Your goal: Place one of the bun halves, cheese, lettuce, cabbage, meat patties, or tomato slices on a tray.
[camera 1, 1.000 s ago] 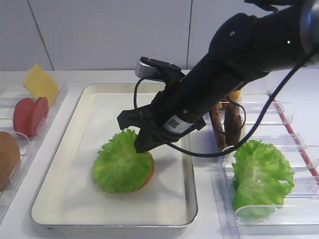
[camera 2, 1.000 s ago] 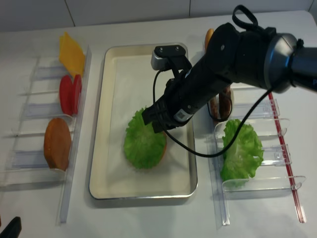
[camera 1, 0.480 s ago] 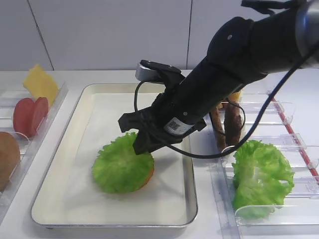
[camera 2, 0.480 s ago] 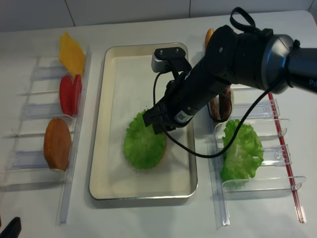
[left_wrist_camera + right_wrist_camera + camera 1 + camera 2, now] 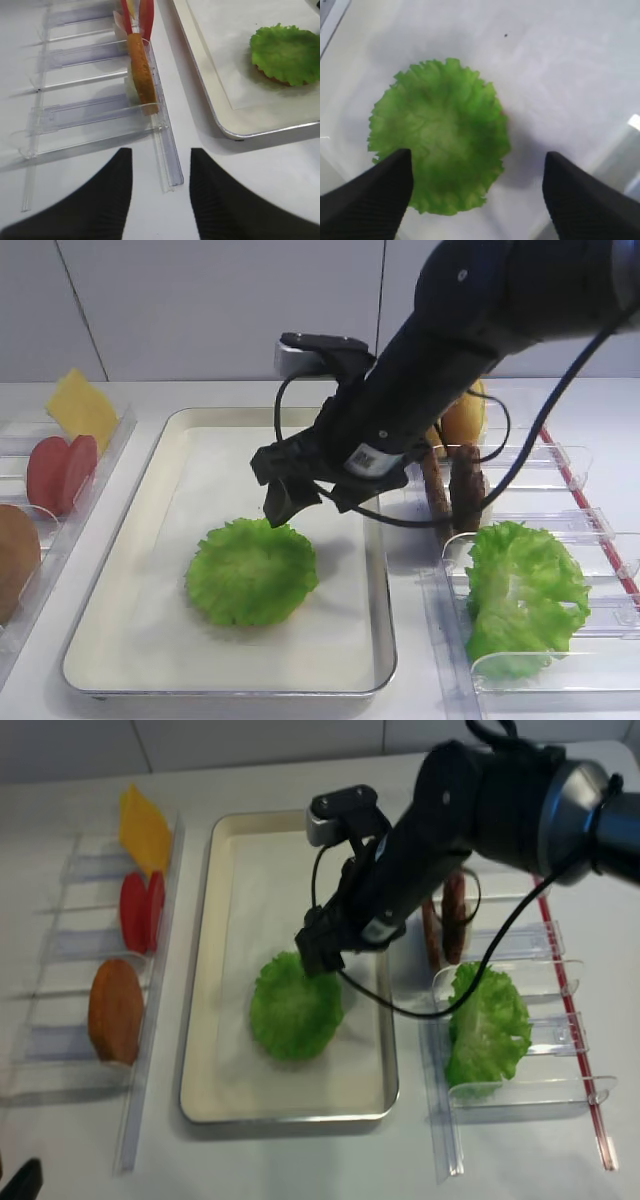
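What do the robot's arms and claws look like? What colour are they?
The right arm is black, round and thick, with a loose black cable looping beside it, a small white sticker with dark print, and a silver camera box. The right gripper and left gripper have broad black fingers with a fine ribbed texture.

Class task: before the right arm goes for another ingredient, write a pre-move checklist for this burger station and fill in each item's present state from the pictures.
1. Right gripper open and clear of the lettuce: ok.
2. Lettuce lying inside the tray, away from the rim: ok.
3. Lettuce covering the bun half beneath it: ok, only a sliver of bun shows.
4. Left gripper open, holding nothing: ok.
5. Meat patties standing in the right rack: ok.
6. Lettuce centred on the bun: cannot tell.
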`<control>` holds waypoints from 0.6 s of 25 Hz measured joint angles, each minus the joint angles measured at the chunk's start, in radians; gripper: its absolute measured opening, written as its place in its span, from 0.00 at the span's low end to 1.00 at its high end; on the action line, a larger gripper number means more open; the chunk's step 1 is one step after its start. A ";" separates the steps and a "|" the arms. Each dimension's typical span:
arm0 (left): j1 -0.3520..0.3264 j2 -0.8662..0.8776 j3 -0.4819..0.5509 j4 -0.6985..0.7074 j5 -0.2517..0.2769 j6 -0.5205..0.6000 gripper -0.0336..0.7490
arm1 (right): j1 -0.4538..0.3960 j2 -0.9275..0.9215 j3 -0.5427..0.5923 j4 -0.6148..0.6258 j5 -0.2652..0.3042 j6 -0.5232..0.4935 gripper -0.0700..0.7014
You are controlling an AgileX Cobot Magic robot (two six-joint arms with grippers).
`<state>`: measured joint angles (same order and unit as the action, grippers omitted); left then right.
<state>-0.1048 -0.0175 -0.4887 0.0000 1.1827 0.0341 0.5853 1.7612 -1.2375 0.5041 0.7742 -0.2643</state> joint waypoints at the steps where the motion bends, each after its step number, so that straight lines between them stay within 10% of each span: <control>1: 0.000 0.000 0.000 0.000 0.000 0.000 0.41 | 0.000 -0.008 -0.019 -0.057 0.024 0.035 0.77; 15: 0.000 0.000 0.000 0.000 0.000 0.000 0.41 | 0.000 -0.106 -0.218 -0.404 0.441 0.279 0.78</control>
<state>-0.1048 -0.0175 -0.4887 0.0000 1.1827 0.0341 0.5853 1.6547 -1.4557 0.1001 1.2154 0.0144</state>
